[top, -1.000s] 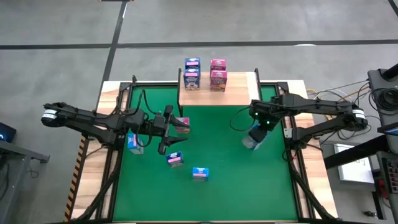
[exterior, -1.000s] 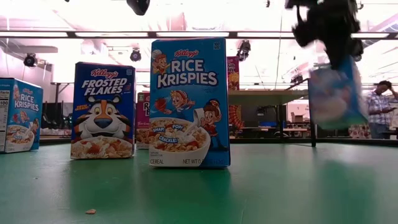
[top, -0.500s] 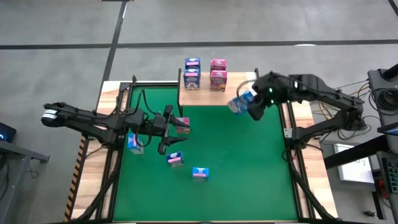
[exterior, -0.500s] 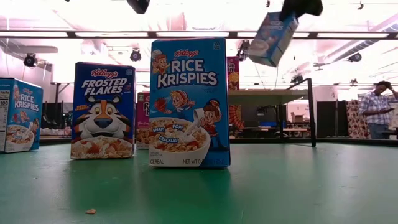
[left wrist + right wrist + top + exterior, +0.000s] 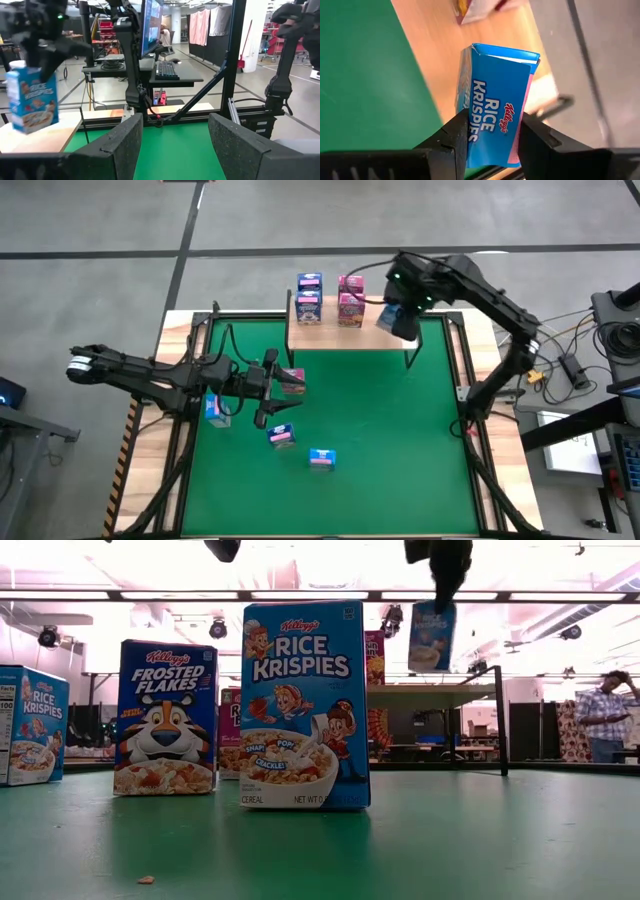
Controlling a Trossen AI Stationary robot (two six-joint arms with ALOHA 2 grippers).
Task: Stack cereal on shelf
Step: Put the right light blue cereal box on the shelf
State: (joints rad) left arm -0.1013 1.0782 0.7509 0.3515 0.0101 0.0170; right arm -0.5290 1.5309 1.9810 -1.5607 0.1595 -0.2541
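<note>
My right gripper (image 5: 402, 320) is over the right part of the light-wood shelf (image 5: 330, 338), shut on a light-blue Rice Krispies box (image 5: 388, 318), which also shows in the right wrist view (image 5: 495, 115) and the low view (image 5: 432, 637). Two blue boxes (image 5: 309, 295) and two pink boxes (image 5: 350, 296) stand on the shelf in pairs, one behind the other. My left gripper (image 5: 274, 390) waits open over the table's left part, beside a pink box (image 5: 293, 381). A light-blue box (image 5: 213, 410), a dark-blue box (image 5: 282, 435) and another light-blue box (image 5: 321, 459) stand on the green table. My right gripper pinches the light-blue box between its two fingers (image 5: 450, 145), one on each broad face, at the box's top end (image 5: 492, 145). The fingers point down from above. The box hangs upright below them, lifted clear above the shelf board (image 5: 445, 50).
Black metal frame bars (image 5: 190, 380) run along the table's left and right sides. The shelf stands on thin black legs (image 5: 408, 355) at the table's far edge. Green surface lies bare right of the loose boxes (image 5: 400, 440). A person (image 5: 605, 715) stands in the room behind.
My right gripper has carried the light-blue box up from over the table's right part toward the far edge, to over the shelf's right end. The box was tilted on the way and now hangs upright.
</note>
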